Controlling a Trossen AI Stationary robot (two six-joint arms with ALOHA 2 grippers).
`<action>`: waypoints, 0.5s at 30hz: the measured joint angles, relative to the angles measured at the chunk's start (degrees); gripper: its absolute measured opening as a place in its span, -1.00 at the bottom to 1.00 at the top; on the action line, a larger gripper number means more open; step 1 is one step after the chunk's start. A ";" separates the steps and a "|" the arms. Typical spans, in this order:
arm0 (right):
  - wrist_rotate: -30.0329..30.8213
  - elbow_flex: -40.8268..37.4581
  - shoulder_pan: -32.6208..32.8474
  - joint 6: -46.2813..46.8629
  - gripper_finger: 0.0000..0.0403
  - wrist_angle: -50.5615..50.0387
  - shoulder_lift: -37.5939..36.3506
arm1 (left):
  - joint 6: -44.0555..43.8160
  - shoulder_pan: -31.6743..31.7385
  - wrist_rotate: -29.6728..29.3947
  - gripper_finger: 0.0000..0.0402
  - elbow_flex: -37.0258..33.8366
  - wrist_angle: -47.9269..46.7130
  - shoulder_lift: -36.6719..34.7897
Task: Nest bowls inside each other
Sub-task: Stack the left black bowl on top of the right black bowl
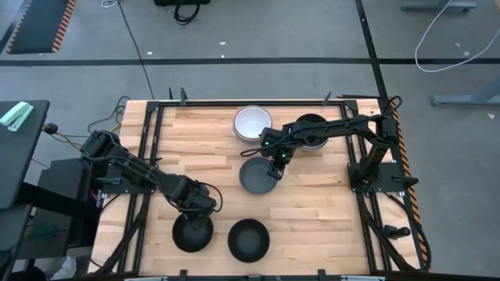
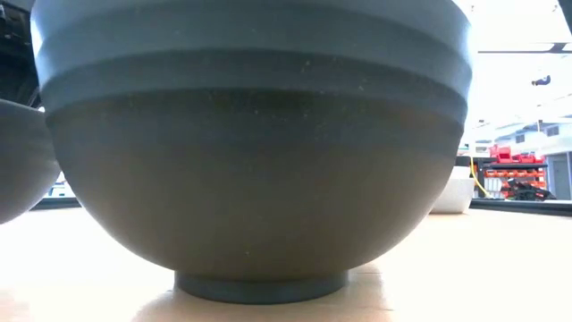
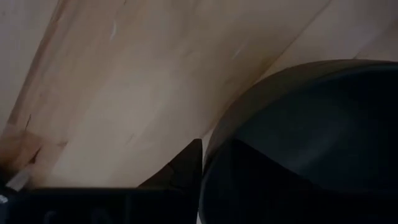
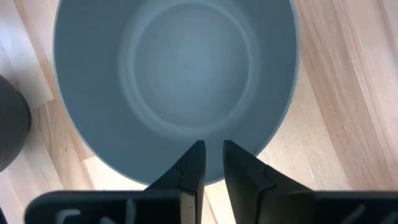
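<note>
Directly below the right tool (image 4: 213, 163), whose fingers stand barely apart and empty over the near rim, sits the dark grey bowl (image 4: 174, 81) mid-worktop; straddle that wall squarely before closing. Left tool (image 1: 199, 204) at a black bowl (image 1: 192, 232), grip unclear.

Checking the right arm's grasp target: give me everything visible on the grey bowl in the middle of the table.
The grey bowl is round, smooth and matte, plastic-looking, blue-grey inside with a faint ring around its flat floor. It sits upright and empty on the wooden table, apart from the white bowl and the black bowls nearer the front. The right gripper is at its rim on the side facing the right arm's base, its fingers close together with a narrow gap; contact with the rim cannot be confirmed.
</note>
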 joint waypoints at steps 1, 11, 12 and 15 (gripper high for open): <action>0.00 0.00 0.00 0.00 -0.68 -0.02 0.00 | 0.58 0.00 0.00 -0.54 0.00 0.07 0.00; 0.00 0.00 0.00 -0.07 -0.68 0.00 0.00 | 1.24 0.17 -0.79 -0.79 -0.04 0.07 -0.02; 0.00 0.00 0.00 -0.07 -0.68 0.00 0.00 | 0.93 0.17 -0.78 -0.85 -0.04 0.14 -0.02; 0.00 0.00 0.00 -0.26 -0.68 -0.13 0.00 | 0.18 0.20 -0.75 -0.94 -0.04 0.29 -0.13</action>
